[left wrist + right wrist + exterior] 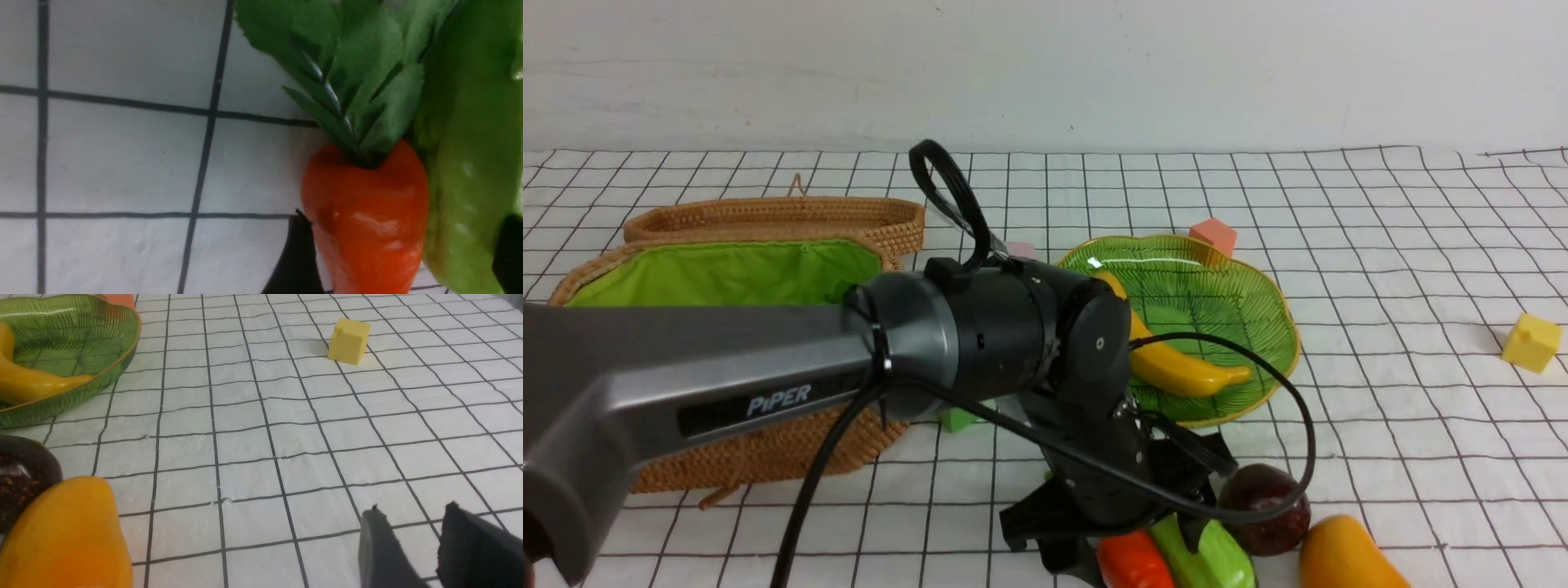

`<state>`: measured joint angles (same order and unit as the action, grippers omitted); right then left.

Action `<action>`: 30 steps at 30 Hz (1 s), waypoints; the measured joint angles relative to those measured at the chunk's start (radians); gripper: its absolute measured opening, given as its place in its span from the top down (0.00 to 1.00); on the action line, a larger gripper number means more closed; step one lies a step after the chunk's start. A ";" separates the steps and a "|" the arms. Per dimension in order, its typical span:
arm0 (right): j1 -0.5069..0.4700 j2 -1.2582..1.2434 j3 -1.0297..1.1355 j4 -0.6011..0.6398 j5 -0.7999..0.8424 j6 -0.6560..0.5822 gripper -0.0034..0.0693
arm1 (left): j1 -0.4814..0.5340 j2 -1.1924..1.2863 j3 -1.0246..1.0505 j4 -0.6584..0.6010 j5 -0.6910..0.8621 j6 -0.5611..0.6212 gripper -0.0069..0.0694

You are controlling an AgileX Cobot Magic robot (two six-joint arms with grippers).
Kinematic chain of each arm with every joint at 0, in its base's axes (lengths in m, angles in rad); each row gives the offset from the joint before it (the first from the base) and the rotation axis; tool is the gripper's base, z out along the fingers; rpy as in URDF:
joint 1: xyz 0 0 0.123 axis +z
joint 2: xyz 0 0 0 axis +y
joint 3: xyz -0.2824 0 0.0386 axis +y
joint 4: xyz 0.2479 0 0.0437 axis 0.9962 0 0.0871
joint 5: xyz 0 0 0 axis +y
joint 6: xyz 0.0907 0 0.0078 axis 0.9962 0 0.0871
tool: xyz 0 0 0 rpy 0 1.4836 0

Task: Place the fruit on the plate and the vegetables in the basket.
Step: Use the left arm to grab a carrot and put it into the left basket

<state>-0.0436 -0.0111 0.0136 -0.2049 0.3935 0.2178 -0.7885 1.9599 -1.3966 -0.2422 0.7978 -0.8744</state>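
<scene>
A lab-style test bench: gridded white cloth (1380, 327), bare white wall (1094, 65).

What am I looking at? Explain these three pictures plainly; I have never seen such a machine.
It is a robot with two arms, each ending in a two-fingered gripper. The wide picture looks forward from between the arms; the other two come from wrist cameras. On a checked cloth stand a woven basket, its lid behind it, and a green plate holding a banana. Near the front lie a carrot, a cucumber, a dark ball and a mango; a yellow cube sits further right. The left gripper is open, one finger beside the carrot, the other by the cucumber. The right gripper hangs over bare cloth, holding nothing.
</scene>
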 joint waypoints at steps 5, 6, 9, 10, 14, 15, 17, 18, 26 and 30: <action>0.000 0.000 0.000 0.000 0.000 0.000 0.62 | 0.000 0.007 -0.006 -0.009 -0.009 0.000 0.27; 0.000 0.000 0.000 0.000 0.000 0.000 0.62 | 0.000 0.007 -0.007 -0.009 -0.009 0.000 0.28; 0.000 0.000 0.000 0.000 0.000 0.000 0.62 | 0.000 0.029 0.000 0.009 0.010 -0.002 0.43; 0.000 0.000 0.000 0.000 0.000 0.000 0.62 | 0.000 0.029 0.000 0.011 0.010 -0.002 0.44; 0.000 0.000 0.000 0.000 0.000 0.000 0.62 | 0.000 0.029 0.000 0.037 0.022 -0.002 0.44; 0.000 0.000 0.000 0.000 0.000 0.000 0.62 | 0.000 0.029 0.000 0.037 0.022 -0.002 0.44; 0.000 0.000 0.000 0.000 0.000 0.000 0.62 | 0.000 0.027 0.000 0.045 0.026 -0.001 0.44; 0.000 0.000 0.000 0.000 0.000 0.000 0.62 | 0.000 0.021 0.000 0.055 0.032 0.000 0.44; 0.000 0.000 0.000 0.000 0.000 0.000 0.62 | 0.059 -0.156 0.012 0.122 0.089 0.001 0.44; 0.000 0.000 0.000 0.000 0.000 0.000 0.62 | 0.219 -0.335 0.012 0.121 0.103 -0.001 0.44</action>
<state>-0.0436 -0.0111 0.0136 -0.2049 0.3935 0.2178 -0.5692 1.6247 -1.3850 -0.1211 0.9010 -0.8750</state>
